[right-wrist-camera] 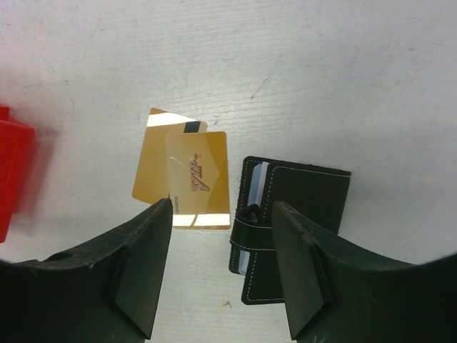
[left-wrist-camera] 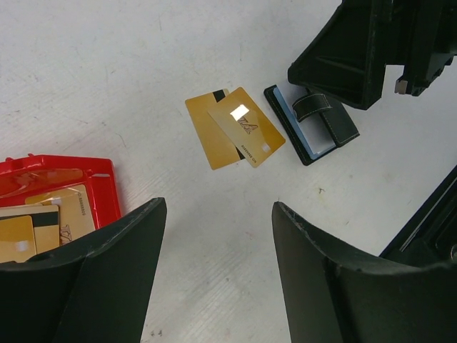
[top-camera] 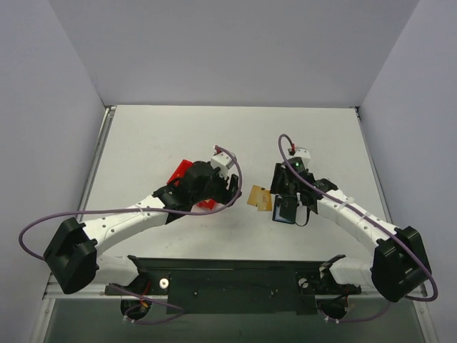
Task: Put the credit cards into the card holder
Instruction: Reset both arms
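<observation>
Left wrist view, left gripper (left-wrist-camera: 218, 214) held wide open, empty, right gripper (right-wrist-camera: 223, 214) open, nothing gripped, hung over two overlapped cards (right-wrist-camera: 187, 171) on table (left-wrist-camera: 107, 71), wallet (right-wrist-camera: 307, 189) just beside them, more cards (left-wrist-camera: 43, 221) in bin (left-wrist-camera: 71, 166).

A white worktop (top-camera: 171, 136) is closed in like a booth by a pale grey back wall (top-camera: 228, 50), a left wall (top-camera: 43, 128) and a right wall (top-camera: 421, 107). The light is soft and even. Close up, the worktop shows faint scuffs and specks.
</observation>
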`<state>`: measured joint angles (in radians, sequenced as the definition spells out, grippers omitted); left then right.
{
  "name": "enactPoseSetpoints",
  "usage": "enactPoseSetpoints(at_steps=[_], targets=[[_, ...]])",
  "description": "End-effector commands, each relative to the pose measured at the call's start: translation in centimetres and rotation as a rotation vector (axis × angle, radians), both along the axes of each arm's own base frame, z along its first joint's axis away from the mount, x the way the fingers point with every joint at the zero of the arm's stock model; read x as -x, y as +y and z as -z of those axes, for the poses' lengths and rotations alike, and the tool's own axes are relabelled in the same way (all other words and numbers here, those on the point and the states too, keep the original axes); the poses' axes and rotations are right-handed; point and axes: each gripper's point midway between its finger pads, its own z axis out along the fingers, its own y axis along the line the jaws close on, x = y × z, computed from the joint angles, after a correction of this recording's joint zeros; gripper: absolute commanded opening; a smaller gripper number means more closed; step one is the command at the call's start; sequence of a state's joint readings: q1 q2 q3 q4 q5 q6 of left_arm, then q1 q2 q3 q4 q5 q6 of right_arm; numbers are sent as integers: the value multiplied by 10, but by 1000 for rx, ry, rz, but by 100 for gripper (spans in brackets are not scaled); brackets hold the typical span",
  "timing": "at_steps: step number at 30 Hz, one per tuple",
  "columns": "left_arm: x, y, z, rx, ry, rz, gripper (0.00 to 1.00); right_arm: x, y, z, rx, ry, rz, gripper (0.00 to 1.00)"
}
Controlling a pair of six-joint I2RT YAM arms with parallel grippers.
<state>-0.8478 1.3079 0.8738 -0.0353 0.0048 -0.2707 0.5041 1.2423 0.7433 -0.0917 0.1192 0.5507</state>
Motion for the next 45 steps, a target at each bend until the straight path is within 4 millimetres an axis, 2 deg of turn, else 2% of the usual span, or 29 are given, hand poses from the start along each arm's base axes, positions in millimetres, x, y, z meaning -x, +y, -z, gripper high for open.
enactPoseSetpoints(at_steps=[1,6,12,16,22,30,38,45], targets=[[-9,-11,-16,76,-32,-3,71,-2,-18,1,127,40,68,54],[-9,-10,-10,69,-22,-11,71,-3,-8,7,88,43,40,54],[-8,-10,-5,73,-9,-14,70,1,-25,8,226,90,73,55],[-8,-11,-2,70,-4,-11,70,9,-22,10,284,124,44,58],[-7,-12,1,69,0,-3,70,24,-14,24,346,200,1,59],[-6,-11,1,68,-1,-1,70,38,-33,40,453,248,42,59],[-6,-12,2,69,0,1,70,43,-41,53,498,285,64,54],[-5,-12,3,69,3,6,70,47,-41,63,516,322,50,45]])
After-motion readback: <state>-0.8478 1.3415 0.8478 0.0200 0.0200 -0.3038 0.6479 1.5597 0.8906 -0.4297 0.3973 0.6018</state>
